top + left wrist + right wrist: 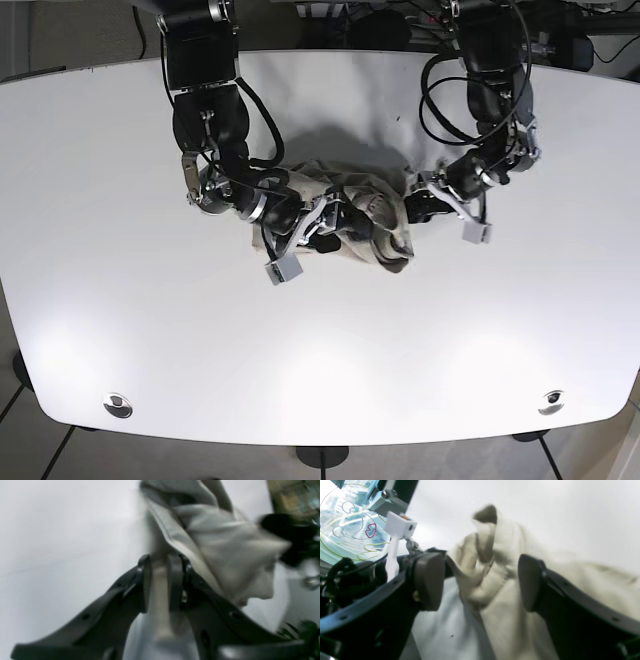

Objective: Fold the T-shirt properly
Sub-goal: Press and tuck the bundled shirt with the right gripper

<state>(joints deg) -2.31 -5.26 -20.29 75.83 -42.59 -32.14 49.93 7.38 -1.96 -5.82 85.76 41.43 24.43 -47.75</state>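
Base view shows the cream, soft cotton T-shirt (360,222) bunched into a crumpled heap near the middle of the white rounded table (120,300), with both black arms reaching into it from the far edge. From its wrist view, the left gripper (160,582) is clenched on a thin pale fold of the cloth, its jaws nearly together, the rest of the fabric hanging beside it. On its own camera, the right gripper (480,580) stands released, jaws wide apart around a wadded ridge of fabric but not pinching it. The shirt looks light, limp and prone to sagging or slipping, so it would best be taken at a hem, shoulder seam or sleeve edge rather than mid-bundle. Little else sits on the table; the main obstacles are the two grippers close together and their looping black cables (440,90).
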